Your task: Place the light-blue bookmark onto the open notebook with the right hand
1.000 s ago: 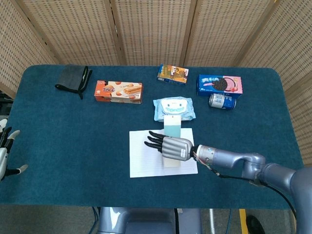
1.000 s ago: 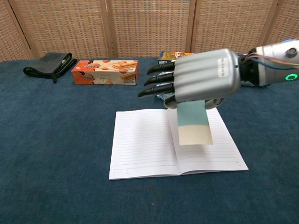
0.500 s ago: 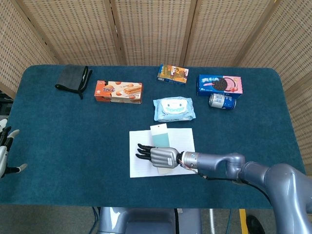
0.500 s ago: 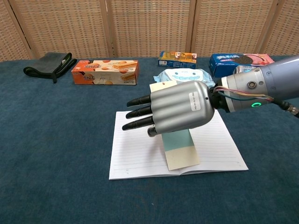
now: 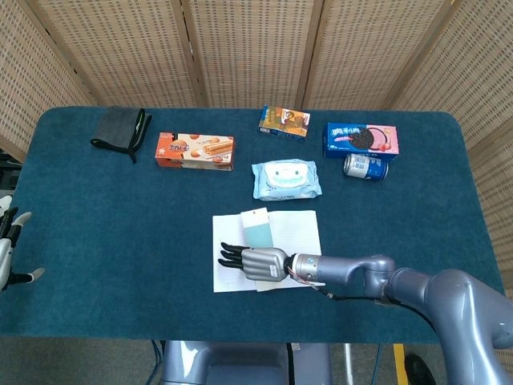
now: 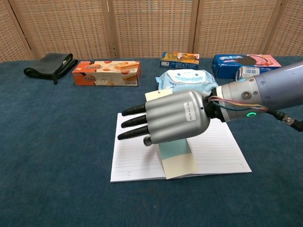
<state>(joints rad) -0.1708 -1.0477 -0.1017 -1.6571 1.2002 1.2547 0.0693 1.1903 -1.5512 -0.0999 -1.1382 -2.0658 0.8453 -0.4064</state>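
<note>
The open white notebook (image 5: 300,233) (image 6: 218,146) lies flat on the blue table, front of centre. My right hand (image 5: 256,261) (image 6: 173,118) hovers low over its middle, palm down, dark fingers stretched out to the left. It holds the light-blue bookmark (image 5: 259,233) (image 6: 175,149) beneath it. The strip runs across the notebook's middle, with a cream end sticking out behind the hand and the other cream end reaching the notebook's front edge. How the fingers pinch it is hidden under the hand. My left hand (image 5: 8,249) sits at the far left edge, fingers apart, holding nothing.
Behind the notebook lies a pale blue wipes pack (image 5: 286,178). Further back are an orange biscuit box (image 5: 195,151), a black cloth (image 5: 120,130), a small snack box (image 5: 284,121), a blue cookie box (image 5: 361,139) and a can (image 5: 365,166).
My right hand has moved left and toward the table's front with the bookmark, coming lower over the notebook. The bookmark now lies over the middle rather than the right page. The left hand is still.
</note>
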